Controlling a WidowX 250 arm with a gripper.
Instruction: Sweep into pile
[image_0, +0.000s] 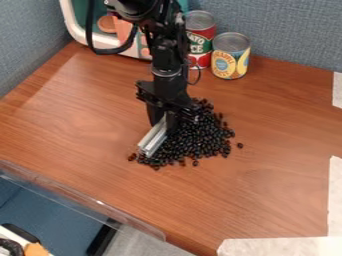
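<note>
While the pincer (164, 120) pinches a silver bar (153, 138), dark beans (200, 140) sit in a messy heap

As the bar slants down from the pincer toward the near left, most of the beans lie just to its right. They are on the middle of the table (267, 175). A few loose ones sit by its near end, and one is a bit apart on the right.

I think the job is partly done, as the beans look mostly bunched up. To do it well, keep the long side of the bar low and flat. Push softly toward the middle, then go around for the loose ones. A hard push could make beans roll away, and a tipped bar could skip over them.

The table is brown wood. On its far side, two cans (199, 40) (231, 56) stand side by side, with a toy (74, 22) with a white rim to their left. Blue-gray walls (290, 32) rise behind. White sheets (280, 246) lie at the right and near right, and a clear strip (80, 191) runs along the near left edge.
</note>
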